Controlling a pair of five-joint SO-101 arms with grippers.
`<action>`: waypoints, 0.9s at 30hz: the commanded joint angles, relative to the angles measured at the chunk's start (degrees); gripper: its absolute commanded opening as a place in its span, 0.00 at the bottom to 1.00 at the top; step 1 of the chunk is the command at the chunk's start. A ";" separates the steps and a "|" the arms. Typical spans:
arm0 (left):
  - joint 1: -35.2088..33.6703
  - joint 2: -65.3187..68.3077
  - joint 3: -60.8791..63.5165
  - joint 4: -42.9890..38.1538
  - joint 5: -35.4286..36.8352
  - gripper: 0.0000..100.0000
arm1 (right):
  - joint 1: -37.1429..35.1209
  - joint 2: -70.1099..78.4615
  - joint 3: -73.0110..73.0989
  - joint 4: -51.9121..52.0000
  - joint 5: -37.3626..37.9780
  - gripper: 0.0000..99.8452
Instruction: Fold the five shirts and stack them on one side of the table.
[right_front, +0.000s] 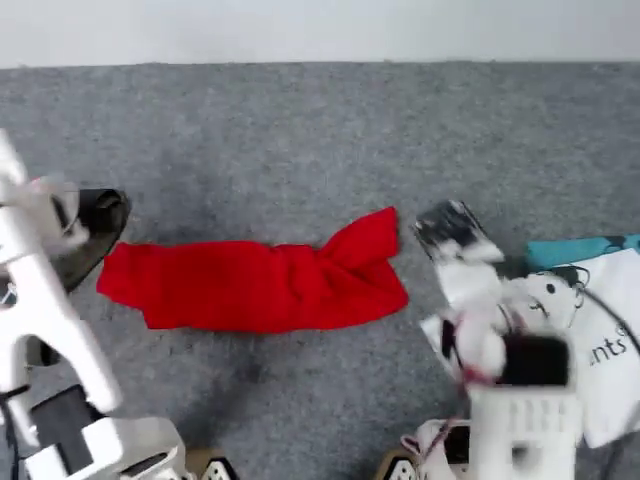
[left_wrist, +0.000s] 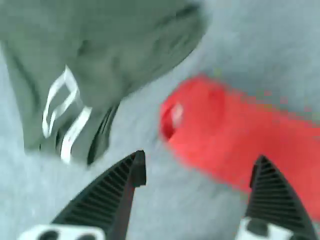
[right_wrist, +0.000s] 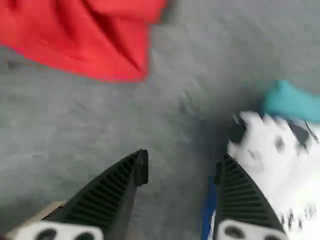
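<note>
Jaws parted, red shirt (right_front: 250, 285) below them

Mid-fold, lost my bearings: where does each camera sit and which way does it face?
High view: fixed above, looking down on the table; left arm and right arm at the bottom edge.
Left wrist view: looks down past the open left gripper at the dark shirt and red shirt.
Right wrist view: looks down past the open right gripper at the white shirt.
All share the red shirt.

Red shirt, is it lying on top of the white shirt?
No, the red shirt lies on the grey table, apart from the white shirt at the edge.
</note>
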 joint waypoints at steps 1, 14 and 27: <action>-4.57 -2.29 6.81 0.62 -2.20 0.33 | -12.62 19.65 -18.20 2.68 -3.43 0.23; -11.34 -2.46 17.54 0.62 -6.15 0.33 | -39.34 88.31 -82.02 3.65 -4.57 0.23; -13.36 -2.55 17.54 0.62 -6.07 0.33 | -35.82 127.52 -125.19 5.67 -4.57 0.22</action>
